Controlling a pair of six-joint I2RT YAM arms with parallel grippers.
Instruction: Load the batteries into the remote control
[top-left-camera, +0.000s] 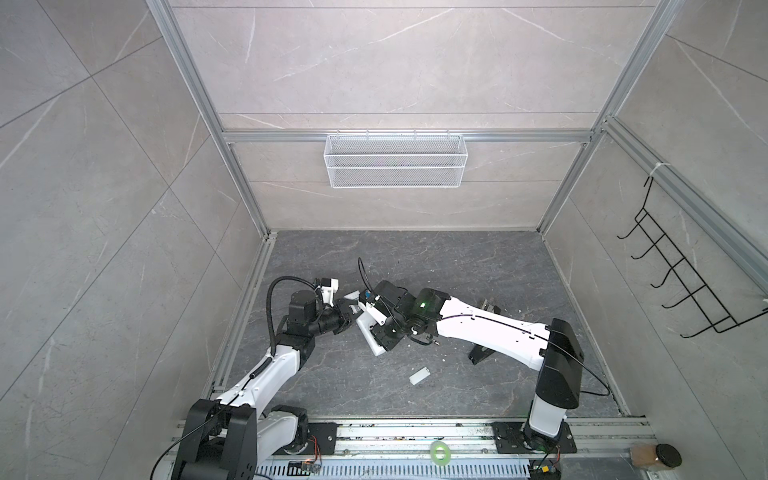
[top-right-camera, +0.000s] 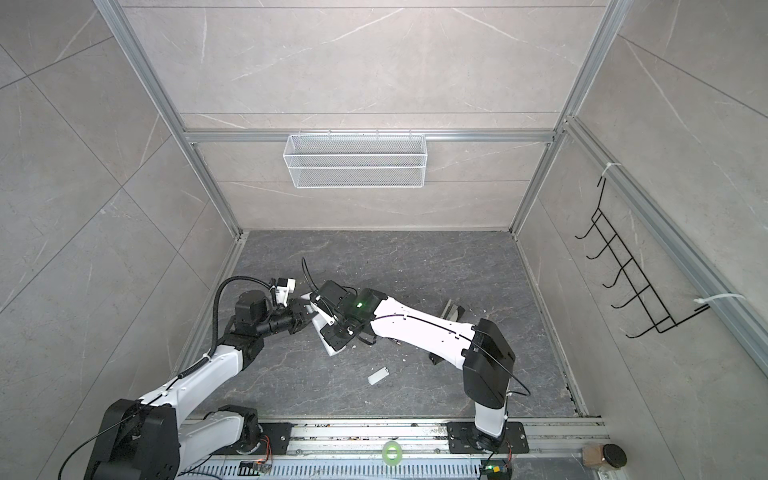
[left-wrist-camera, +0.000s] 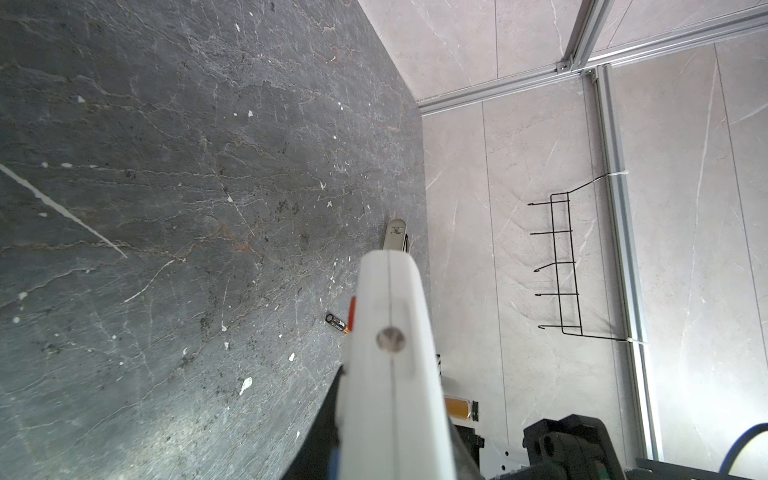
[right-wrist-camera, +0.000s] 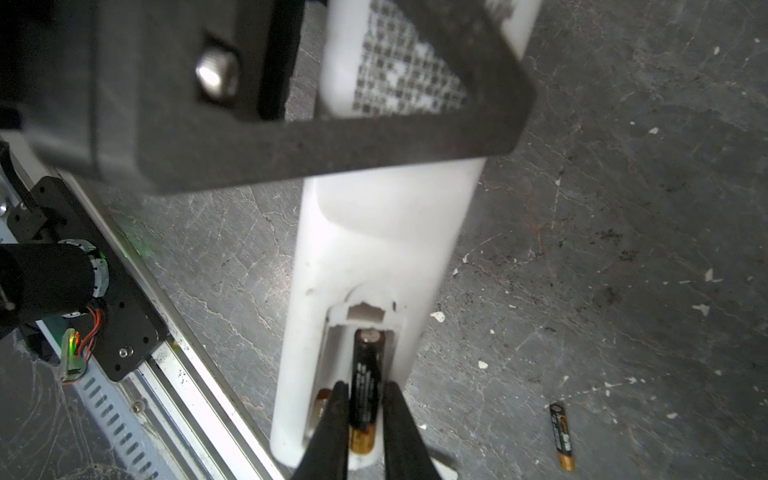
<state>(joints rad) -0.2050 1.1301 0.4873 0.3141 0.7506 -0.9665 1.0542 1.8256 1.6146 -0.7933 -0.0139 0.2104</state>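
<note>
Black battery (right-wrist-camera: 368, 357) lies within the right pincer (right-wrist-camera: 365, 386), apparently gripped.

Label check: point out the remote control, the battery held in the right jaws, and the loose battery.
remote control (right-wrist-camera: 374, 249), right wrist view, white back.
held battery (right-wrist-camera: 365, 374), right wrist view, dark middle.
loose battery (right-wrist-camera: 562, 434), right wrist view, dark middle.

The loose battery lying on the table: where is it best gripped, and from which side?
Take the loose battery at its dark middle, from straight above, jaws across its thin width. It lies flat on the table with both long sides free.
</note>
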